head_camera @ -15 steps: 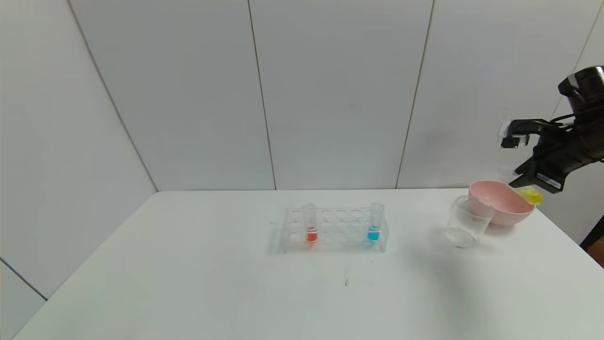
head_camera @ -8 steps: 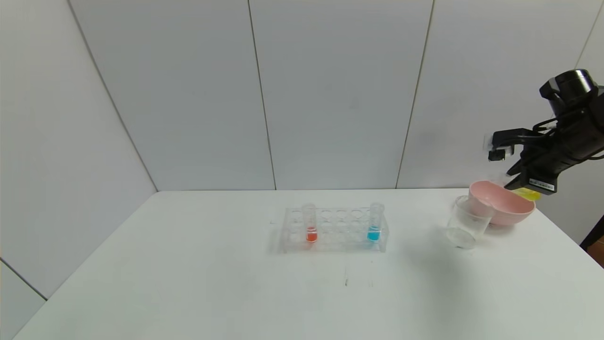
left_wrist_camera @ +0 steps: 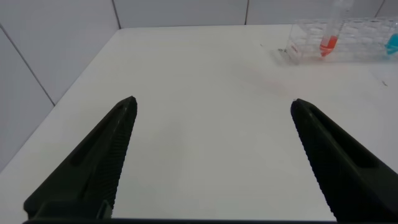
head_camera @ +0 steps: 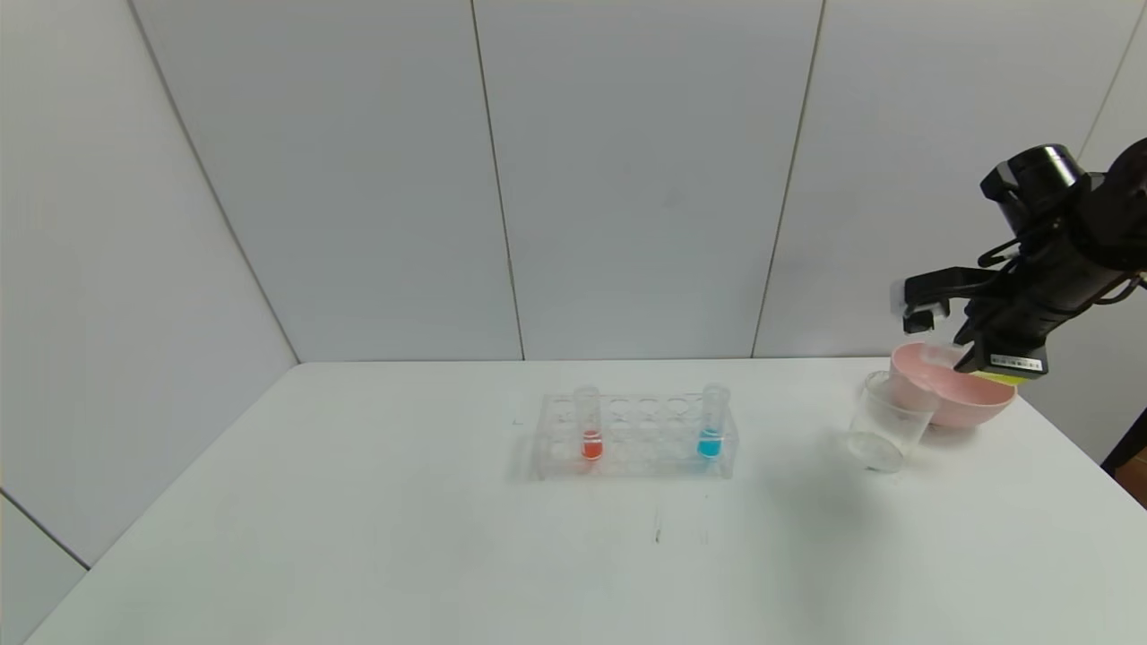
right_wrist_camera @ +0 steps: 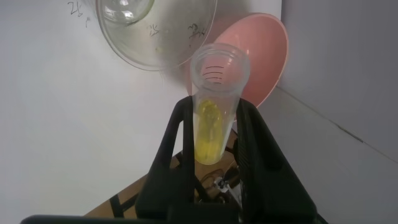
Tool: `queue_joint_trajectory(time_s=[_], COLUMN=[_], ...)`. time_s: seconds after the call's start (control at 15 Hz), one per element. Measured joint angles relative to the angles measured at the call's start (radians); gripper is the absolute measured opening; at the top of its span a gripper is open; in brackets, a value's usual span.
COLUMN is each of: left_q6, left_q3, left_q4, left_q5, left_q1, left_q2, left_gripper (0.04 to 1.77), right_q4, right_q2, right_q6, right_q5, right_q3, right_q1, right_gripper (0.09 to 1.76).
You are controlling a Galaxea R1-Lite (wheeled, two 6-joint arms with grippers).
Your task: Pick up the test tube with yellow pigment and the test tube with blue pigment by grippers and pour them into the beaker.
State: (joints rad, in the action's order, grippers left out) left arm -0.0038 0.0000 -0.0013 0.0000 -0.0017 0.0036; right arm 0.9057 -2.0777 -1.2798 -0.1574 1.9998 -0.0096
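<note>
My right gripper is shut on the test tube with yellow pigment, held tilted above the pink bowl, just right of the beaker. In the right wrist view the yellow tube sits between the fingers, its open mouth pointing toward the beaker. The test tube with blue pigment stands upright at the right end of the clear rack. My left gripper hangs open over bare table, with nothing between its fingers, and is out of the head view.
A red-liquid tube stands at the rack's left end. The pink bowl touches the beaker's right side near the table's right edge. The white wall rises right behind the table.
My right gripper has turned the yellow tube and lowered it slightly, still above the bowl. The rack, beaker and bowl have not moved.
</note>
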Motion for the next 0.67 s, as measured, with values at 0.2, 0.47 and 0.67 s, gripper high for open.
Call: queue_joint_trajectory(time_s=[0.2, 0.47, 0.67], left_q6=[0.000, 0.001, 0.000], left_q3=[0.000, 0.000, 0.000], left_q4=[0.000, 0.000, 0.000], left_q5=[0.000, 0.000, 0.000], left_q1=[0.000, 0.000, 0.000], left_q2=[0.000, 0.000, 0.000], left_gripper=[1.76, 1.76, 1.76], right_q4=[0.003, 0.012, 0.004], right_q2=[-0.010, -0.021, -0.027], right_q6=[-0.012, -0.036, -0.056], right_q5=[-0.043, -0.118, -0.171], right_q3=[0.000, 0.000, 0.000], right_q1=[0.014, 0.035, 0.051], right_gripper=[0.47, 0.47, 0.47])
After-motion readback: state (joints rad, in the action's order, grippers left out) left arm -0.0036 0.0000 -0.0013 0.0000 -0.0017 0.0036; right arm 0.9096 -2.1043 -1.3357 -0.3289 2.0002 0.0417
